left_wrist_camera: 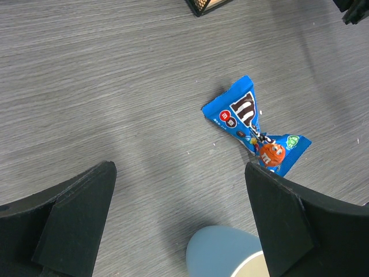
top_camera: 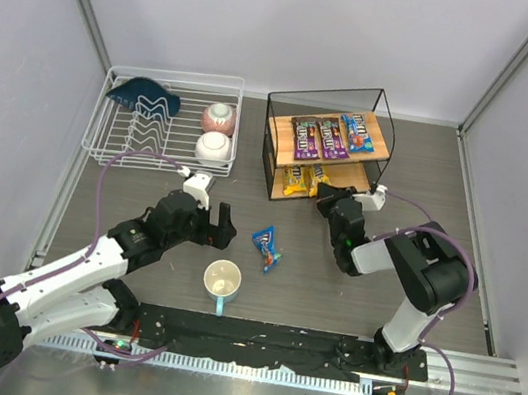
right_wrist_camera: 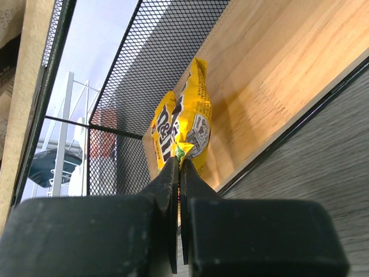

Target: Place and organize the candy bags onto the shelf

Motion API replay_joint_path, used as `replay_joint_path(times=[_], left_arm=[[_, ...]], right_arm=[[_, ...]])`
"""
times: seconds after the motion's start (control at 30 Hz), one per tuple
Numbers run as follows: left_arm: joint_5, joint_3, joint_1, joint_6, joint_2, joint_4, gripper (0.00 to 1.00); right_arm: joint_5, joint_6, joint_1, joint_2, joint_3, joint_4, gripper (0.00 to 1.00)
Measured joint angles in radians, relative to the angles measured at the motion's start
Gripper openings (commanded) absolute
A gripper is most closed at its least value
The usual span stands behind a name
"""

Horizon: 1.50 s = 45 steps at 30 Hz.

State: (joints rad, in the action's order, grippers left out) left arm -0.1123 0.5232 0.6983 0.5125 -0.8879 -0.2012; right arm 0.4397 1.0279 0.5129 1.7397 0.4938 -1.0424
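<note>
from the right and left wrists: right end effector (right_wrist_camera: 179, 164) pinched on yellow candy bag (right_wrist_camera: 184, 124) at lower shelf board (right_wrist_camera: 271, 81); left end effector (left_wrist_camera: 179, 170) wide open, empty, blue candy bag (left_wrist_camera: 245, 118) just ahead.

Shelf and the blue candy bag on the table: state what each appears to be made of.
Shelf: light wood boards with visible grain, matte; thin black metal frame and mesh side. Blue candy bag: glossy plastic film, probably, judging by its sheen and crinkled twist.
</note>
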Motion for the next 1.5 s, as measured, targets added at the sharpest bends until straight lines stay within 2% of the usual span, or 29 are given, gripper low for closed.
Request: replay_joint_path(times=[0.5,1.5], left_arm=[[0.000,0.000,0.000,0.000,0.000,0.000,1.00],[0.000,0.000,0.000,0.000,-0.007,0.001,1.00]], right_arm=[[-0.062,0.044,-0.073,0.121,0.072,0.042,0.01],[-0.057,0.126,-0.076,0.181,0.126,0.049,0.01]])
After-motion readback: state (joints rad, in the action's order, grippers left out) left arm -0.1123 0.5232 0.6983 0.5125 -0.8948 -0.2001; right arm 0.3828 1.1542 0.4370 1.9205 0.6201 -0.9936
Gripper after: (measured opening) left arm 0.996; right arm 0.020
